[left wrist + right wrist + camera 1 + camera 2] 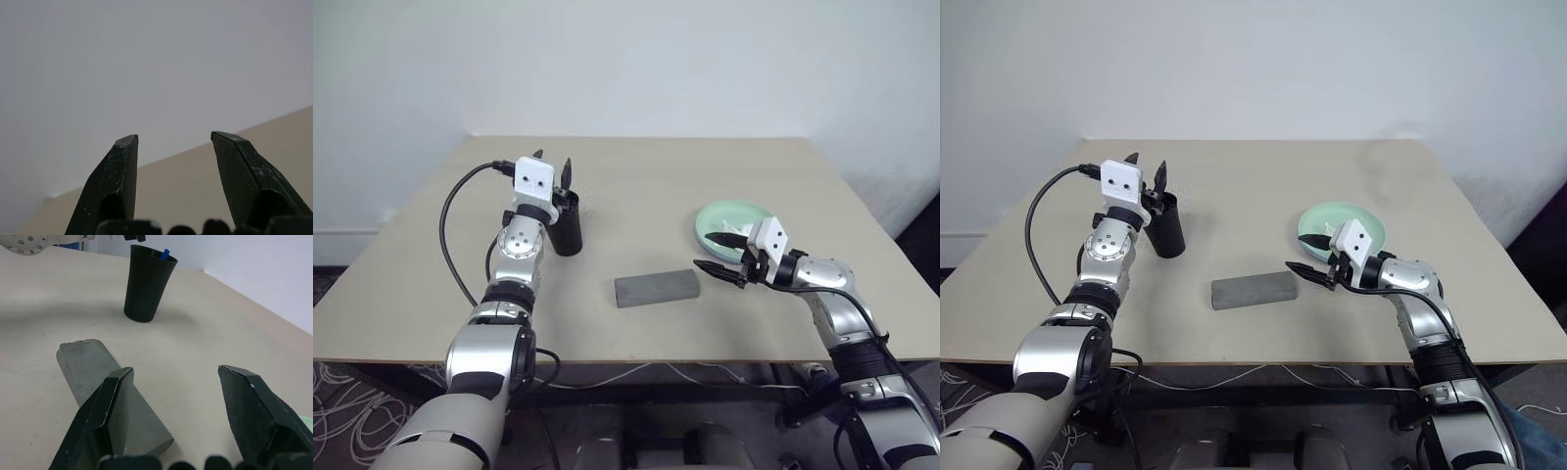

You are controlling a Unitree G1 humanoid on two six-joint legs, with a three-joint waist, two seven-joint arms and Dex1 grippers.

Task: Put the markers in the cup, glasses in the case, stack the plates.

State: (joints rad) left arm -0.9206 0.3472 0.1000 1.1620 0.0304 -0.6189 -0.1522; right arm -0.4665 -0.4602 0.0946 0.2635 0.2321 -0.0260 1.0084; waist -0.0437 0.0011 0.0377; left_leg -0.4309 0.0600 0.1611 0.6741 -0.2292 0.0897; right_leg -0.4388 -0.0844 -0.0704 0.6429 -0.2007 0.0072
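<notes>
Beige tabletop (636,176) against a plain white wall carries little: the black cup (568,227) stands at about ten o'clock from the table's middle, the grey case (656,288) lies shut near the centre, and the mint plate (729,222) sits at about three o'clock, with a scrap of white lying in it. A blue marker cap (165,253) pokes above the cup's rim in the right wrist view, so at least one marker is inside. I cannot make out the glasses or a blue plate anywhere; whether a second plate lies under the mint one I cannot tell.

Over the cup's rim hangs the left gripper (554,166), pointing up and away, its fingers (120,181) parted with nothing between them. By my reading the marker drop is just finished.

At the near edge of the plate, at about three o'clock from the case, hovers the right gripper (720,253), spread wide and empty, aimed toward the case.

To finish this step cleanly, the left arm should lift straight up and clear the rim before swinging aside, since a sideways brush could tip the light cup. With the case lid closed, it seems the glasses are either stowed or hidden; that is worth checking before moving on to the plates.
</notes>
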